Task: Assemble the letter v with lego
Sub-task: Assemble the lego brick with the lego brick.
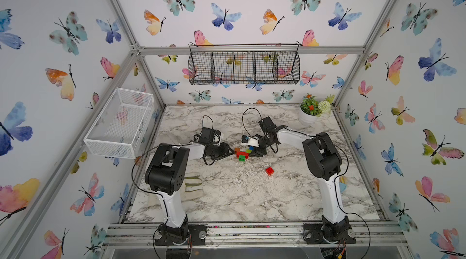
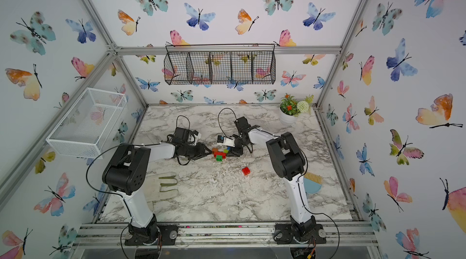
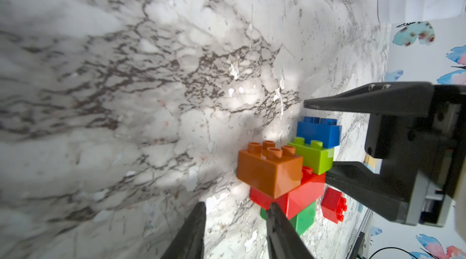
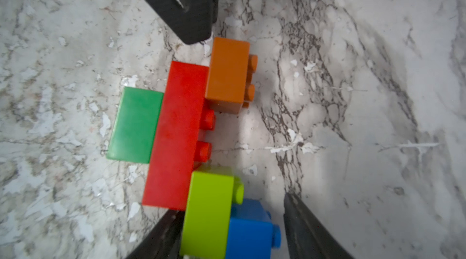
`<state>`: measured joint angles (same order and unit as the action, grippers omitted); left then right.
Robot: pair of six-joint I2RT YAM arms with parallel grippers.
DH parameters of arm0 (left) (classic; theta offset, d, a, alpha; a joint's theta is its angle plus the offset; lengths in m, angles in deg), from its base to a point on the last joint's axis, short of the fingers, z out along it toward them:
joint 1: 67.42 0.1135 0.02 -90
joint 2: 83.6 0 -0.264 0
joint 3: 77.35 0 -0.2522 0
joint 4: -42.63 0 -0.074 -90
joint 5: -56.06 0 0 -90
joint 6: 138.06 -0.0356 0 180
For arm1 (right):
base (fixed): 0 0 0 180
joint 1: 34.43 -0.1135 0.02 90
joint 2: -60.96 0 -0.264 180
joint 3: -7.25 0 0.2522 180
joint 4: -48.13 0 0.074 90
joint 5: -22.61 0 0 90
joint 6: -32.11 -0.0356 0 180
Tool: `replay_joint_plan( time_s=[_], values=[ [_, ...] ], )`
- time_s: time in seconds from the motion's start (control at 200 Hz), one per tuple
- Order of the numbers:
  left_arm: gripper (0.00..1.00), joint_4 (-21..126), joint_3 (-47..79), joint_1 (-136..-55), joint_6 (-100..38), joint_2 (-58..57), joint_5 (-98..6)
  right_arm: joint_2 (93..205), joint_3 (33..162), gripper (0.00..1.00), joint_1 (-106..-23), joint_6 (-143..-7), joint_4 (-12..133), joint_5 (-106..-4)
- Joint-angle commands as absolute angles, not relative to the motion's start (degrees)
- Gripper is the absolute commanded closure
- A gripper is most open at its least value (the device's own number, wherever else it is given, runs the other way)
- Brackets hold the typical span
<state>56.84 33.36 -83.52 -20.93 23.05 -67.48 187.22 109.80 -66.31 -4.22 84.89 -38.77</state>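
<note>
left jaws slack; right jaws loose around blue brick; pot holds flowers.

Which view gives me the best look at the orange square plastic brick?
Left wrist: the orange square plastic brick is close and sharp, studs and two sides showing. Right wrist shows one side, studs in profile. In both top views it is a tiny speck.

Marble table with things on it.
A clump of joined bricks sits near the middle. One red brick lies alone, a little toward 4 o'clock. A white flower pot stands at 2 o'clock. A pale glove lies at 8 o'clock. A blue brush lies far out at 4 o'clock.
</note>
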Motion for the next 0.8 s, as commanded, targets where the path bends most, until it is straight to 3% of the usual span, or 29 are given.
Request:
replay_joint_plan(
  time_s=[0.0,0.27,0.796],
  values=[
    [0.56,62.02,35.42,-82.93,-21.86,22.79,-64.0,187.97,109.68,0.38,-66.68,-6.25,83.56,-42.58],
    [0.56,62.02,35.55,-82.95,-21.82,22.59,-64.0,187.7,109.06,0.38,-66.6,-6.75,82.78,-43.57],
    [0.56,62.06,35.72,-82.98,-21.86,23.01,-63.82,188.41,109.86,0.51,-66.65,-4.19,85.79,-41.38]
  ],
)
